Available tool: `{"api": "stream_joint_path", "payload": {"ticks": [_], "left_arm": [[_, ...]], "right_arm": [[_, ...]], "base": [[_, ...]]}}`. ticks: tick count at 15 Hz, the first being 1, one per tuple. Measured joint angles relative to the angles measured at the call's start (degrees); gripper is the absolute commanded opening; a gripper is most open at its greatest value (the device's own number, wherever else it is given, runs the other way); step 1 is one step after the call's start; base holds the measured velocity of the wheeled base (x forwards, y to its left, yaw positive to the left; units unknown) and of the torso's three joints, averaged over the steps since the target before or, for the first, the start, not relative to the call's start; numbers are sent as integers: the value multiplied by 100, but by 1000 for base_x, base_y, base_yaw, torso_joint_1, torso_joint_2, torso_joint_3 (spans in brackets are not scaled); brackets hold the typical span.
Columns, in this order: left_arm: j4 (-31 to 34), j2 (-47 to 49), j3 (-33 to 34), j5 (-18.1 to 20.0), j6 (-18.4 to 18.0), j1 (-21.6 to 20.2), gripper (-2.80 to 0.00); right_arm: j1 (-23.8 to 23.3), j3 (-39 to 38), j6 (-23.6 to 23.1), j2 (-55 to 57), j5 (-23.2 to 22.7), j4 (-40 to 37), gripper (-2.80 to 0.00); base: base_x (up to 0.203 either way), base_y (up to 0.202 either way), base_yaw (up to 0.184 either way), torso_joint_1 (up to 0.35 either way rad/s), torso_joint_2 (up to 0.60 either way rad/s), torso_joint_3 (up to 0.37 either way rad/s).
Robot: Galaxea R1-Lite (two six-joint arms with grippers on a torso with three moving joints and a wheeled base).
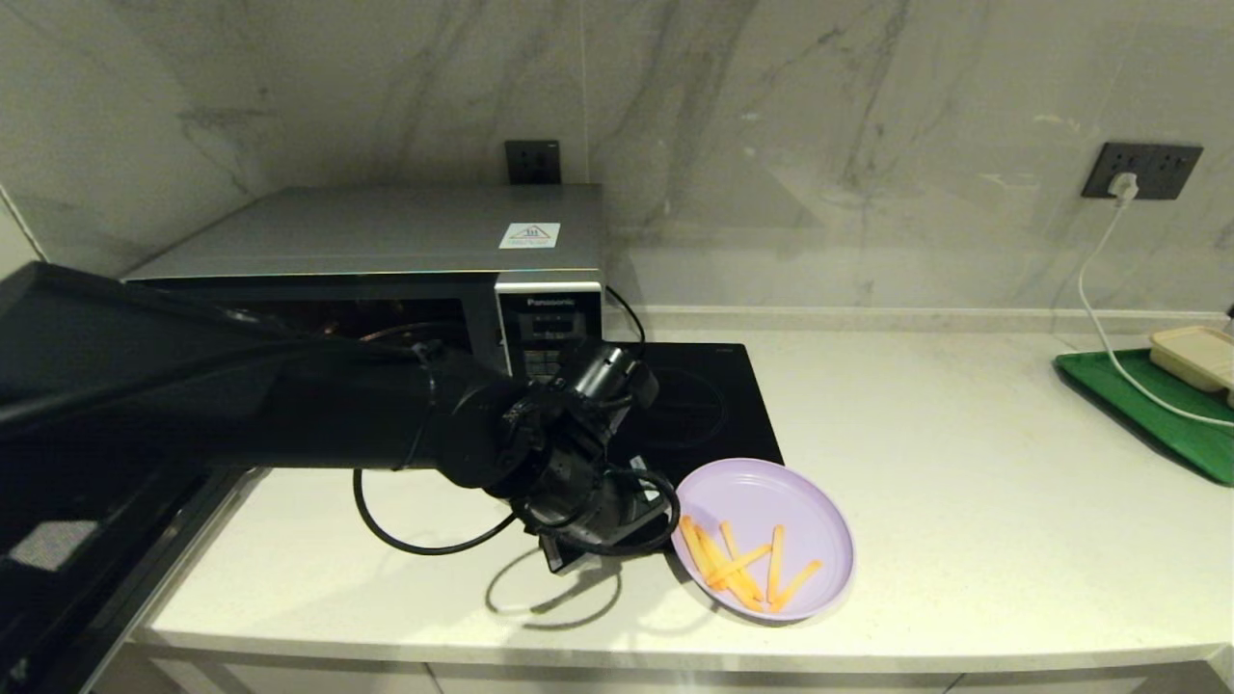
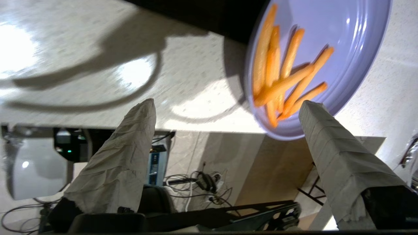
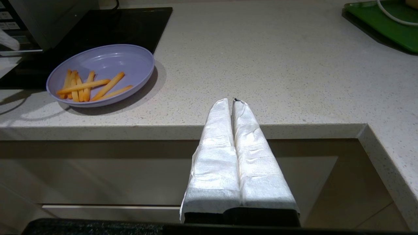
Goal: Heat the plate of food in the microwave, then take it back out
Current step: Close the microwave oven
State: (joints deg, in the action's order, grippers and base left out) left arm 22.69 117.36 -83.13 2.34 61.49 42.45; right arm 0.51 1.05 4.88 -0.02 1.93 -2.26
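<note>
Plate of food (image 1: 771, 501) sits on bench (image 1: 964, 540), near front edge, at hob's front-right corner, fries (image 1: 737, 564) on near side. My left gripper (image 2: 228, 107) low beside plate's left rim, fingers (image 2: 130, 147) spread wide, nothing held. Microwave (image 1: 386, 241) behind, door (image 1: 87, 386) swung open; I read "Panasonic" on panel. Right wrist view alone shows right gripper (image 3: 233, 101) parked below bench edge, fingers pressed together.

The plate of food (image 1: 764, 521) sits on the counter (image 1: 964, 501) before the hob (image 1: 704, 405).
</note>
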Motion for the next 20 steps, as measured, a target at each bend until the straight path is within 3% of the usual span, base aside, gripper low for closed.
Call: {"api": "stream_joint_path", "payload": {"ticks": [5,8,13,17,20], "left_arm": [[-62,-942,506,-274,-287,-11,0],[-492,-1550,709,-454,-620,-68,0],[-2000,-2259,1827,-1373,-2089,-446,0],[-2108,-2894,2183,-1951,-3322,-707,0],[-2121,-3318,2228,-2145,-3974,-822,0]], "right_arm": [[-2,0,0,0,0,0,-280],[0,0,1,0,-2,-2,-280],[0,0,2,0,-1,-2,-280],[0,0,2,0,-2,0,-280],[0,0,2,0,0,-2,-280]], "base": [[0,0,0,0,0,0],[0,0,0,0,0,0],[0,0,0,0,0,0],[0,0,0,0,0,0],[0,0,0,0,0,0]]}}
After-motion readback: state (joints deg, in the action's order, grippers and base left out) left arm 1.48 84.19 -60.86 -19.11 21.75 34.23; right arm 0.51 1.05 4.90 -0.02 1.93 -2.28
